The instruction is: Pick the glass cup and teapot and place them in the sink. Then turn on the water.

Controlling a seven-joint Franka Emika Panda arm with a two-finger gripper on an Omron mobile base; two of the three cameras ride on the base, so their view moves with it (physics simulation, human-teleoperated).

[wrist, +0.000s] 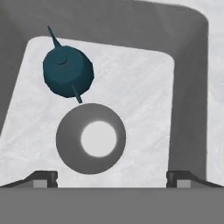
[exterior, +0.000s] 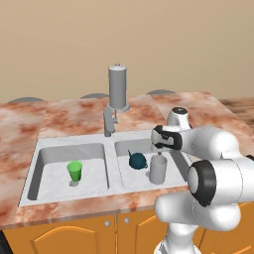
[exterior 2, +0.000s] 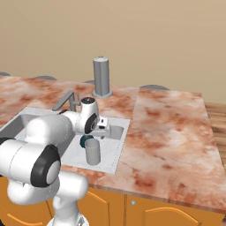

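Glass cup (wrist: 91, 139) beside teapot (wrist: 68, 72) in sink (exterior: 74, 144); pincer (wrist: 112, 177) released above; green cup (exterior: 75, 171) left basin.

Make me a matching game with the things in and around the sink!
Things:
1. green cup
2. teapot
3. glass cup
4. tap

Places:
A. on the counter behind the sink
B. alone in the left basin
C. right basin, right below the end effector
D. right basin, between the glass cup and the divider

Pairs: 1-B, 2-D, 3-C, 4-A
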